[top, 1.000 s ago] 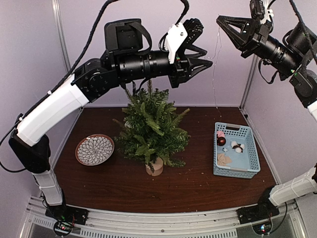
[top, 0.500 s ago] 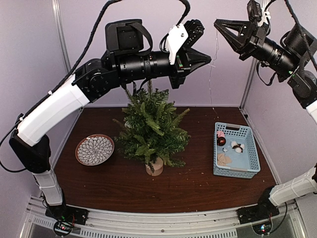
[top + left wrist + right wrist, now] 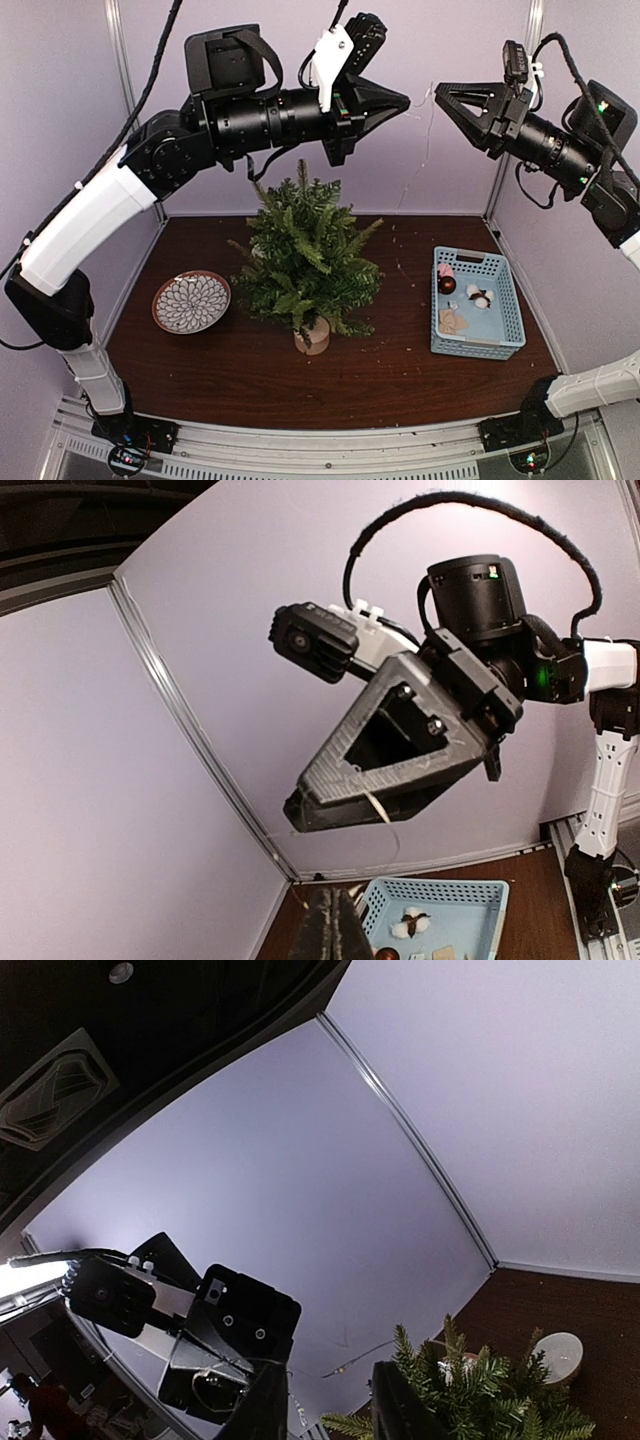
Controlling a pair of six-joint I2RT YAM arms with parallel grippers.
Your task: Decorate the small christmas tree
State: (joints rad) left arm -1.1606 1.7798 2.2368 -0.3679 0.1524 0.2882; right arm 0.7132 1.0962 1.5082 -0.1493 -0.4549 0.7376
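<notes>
The small christmas tree (image 3: 305,255) stands mid-table on its pale stump; its top shows in the right wrist view (image 3: 480,1400). Both arms are raised high above it. My left gripper (image 3: 403,101) is shut, its fingertips pressed together (image 3: 332,905) on a thin light-string wire (image 3: 430,140). My right gripper (image 3: 440,92) faces it a little to the right. Its fingers stand apart in its own view (image 3: 330,1400). The wire (image 3: 378,808) drapes over the right gripper and hangs down.
A blue basket (image 3: 515,310) at the right holds a red ball (image 3: 447,285), a white cotton piece (image 3: 480,296) and a tan piece (image 3: 452,320). A patterned plate (image 3: 191,301) lies left of the tree. Walls stand close behind and at both sides.
My left gripper shut and rose, shifting a little left. My right gripper came down to the same height, facing it.
</notes>
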